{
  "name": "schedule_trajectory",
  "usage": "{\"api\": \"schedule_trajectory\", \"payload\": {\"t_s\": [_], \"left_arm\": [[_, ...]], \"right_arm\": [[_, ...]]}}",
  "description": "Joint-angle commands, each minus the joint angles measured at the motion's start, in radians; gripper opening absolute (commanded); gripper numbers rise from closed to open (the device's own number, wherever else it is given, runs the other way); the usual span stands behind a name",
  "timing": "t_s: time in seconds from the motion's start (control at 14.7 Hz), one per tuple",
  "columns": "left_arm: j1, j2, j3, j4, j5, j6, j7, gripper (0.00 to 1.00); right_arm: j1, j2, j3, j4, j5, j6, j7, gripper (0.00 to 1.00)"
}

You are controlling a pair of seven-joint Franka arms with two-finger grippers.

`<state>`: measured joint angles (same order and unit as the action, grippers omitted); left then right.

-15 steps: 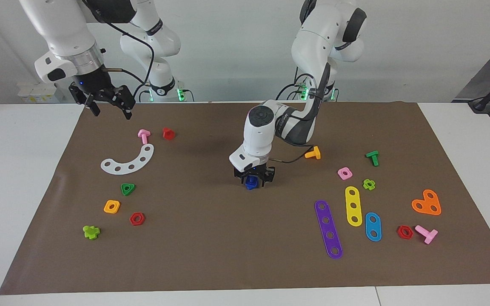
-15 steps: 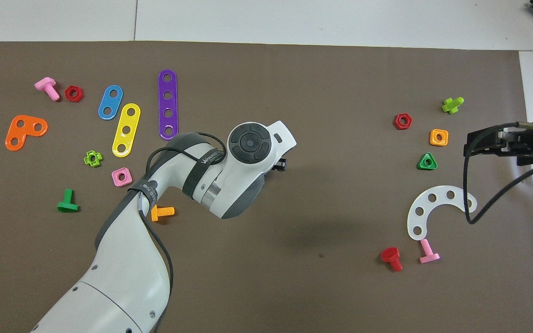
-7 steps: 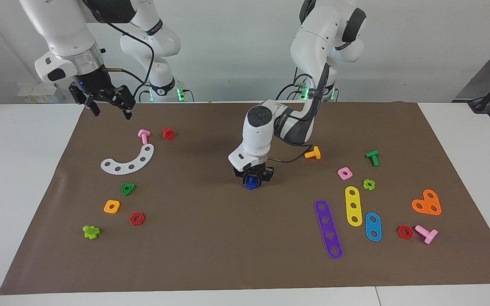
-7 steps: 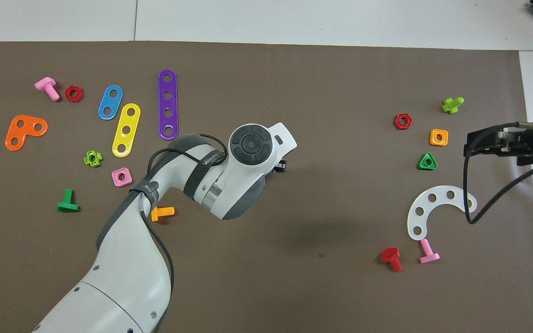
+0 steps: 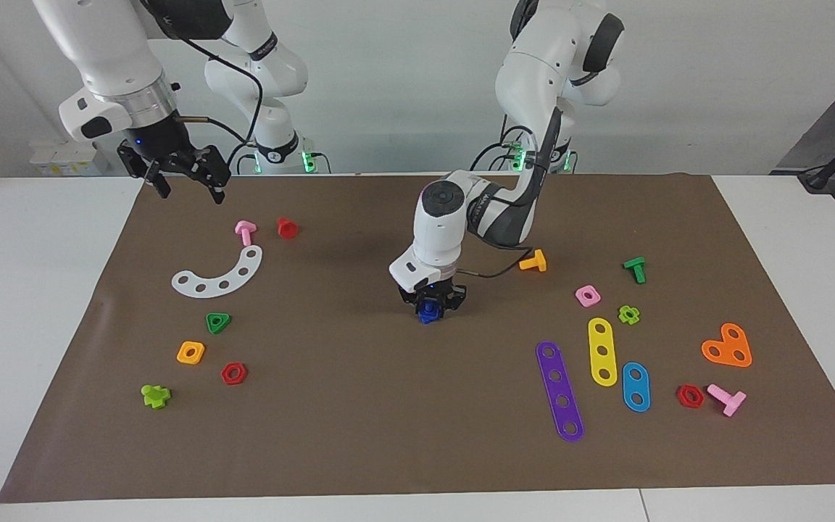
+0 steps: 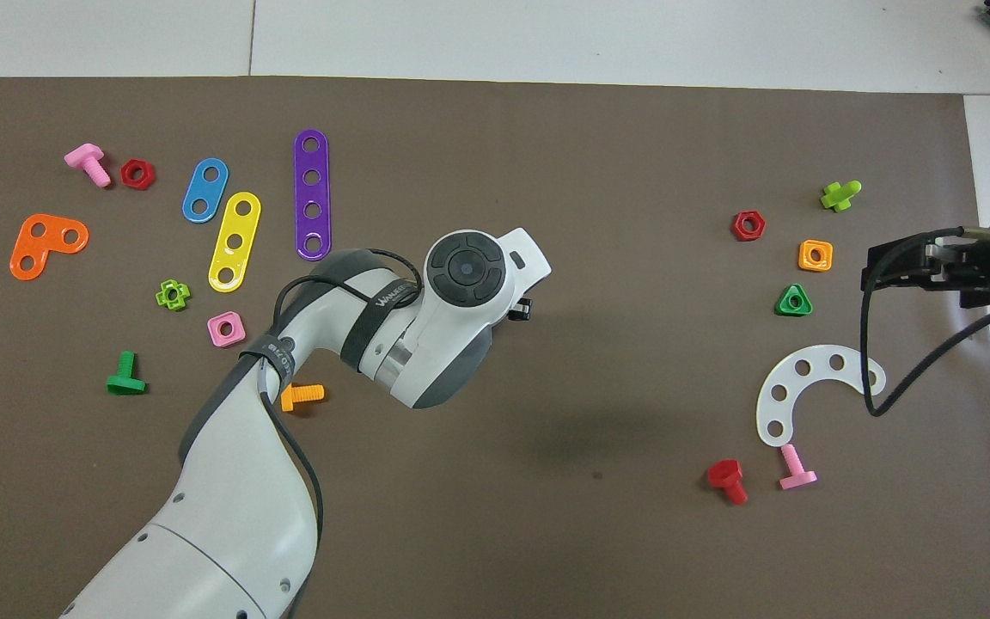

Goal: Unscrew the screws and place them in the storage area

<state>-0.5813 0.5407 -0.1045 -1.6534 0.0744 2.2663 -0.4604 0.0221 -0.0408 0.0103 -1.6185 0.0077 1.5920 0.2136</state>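
The dark-blue screw [image 5: 428, 312] stands on the brown mat near its middle. My left gripper [image 5: 429, 304] points straight down over it, and its fingers are closing in on the screw's top, close to the mat. In the overhead view the left arm's wrist covers both the screw and the gripper. My right gripper [image 5: 191, 190] hangs open and holds nothing; it waits above the mat's edge at the right arm's end, also seen as the right gripper [image 6: 890, 266] from above. The storage area [image 5: 671, 326] is bare mat among loose coloured parts.
Toward the left arm's end lie a purple strip [image 5: 559, 391], a yellow strip [image 5: 602, 351], a blue strip [image 5: 636, 386], an orange bolt [image 5: 533, 261] and nuts. Toward the right arm's end lie a white curved strip [image 5: 219, 274], a red bolt [image 5: 286, 228] and more nuts.
The left gripper's fingers have drawn together around the dark-blue screw and its wrist has shifted slightly. The right arm has not moved.
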Motion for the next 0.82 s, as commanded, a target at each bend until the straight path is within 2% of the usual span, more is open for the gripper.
{"api": "schedule_trajectory", "payload": {"t_s": [0.0, 0.75], "left_arm": [[-0.008, -0.005, 0.011, -0.005, 0.021, 0.004, 0.002, 0.47], [0.003, -0.004, 0.011, 0.060, 0.018, -0.094, 0.002, 0.43]], "right_arm": [[-0.005, -0.001, 0.004, 0.006, 0.018, -0.017, 0.004, 1.00], [-0.005, -0.001, 0.004, 0.006, 0.018, -0.017, 0.006, 1.00]]}}
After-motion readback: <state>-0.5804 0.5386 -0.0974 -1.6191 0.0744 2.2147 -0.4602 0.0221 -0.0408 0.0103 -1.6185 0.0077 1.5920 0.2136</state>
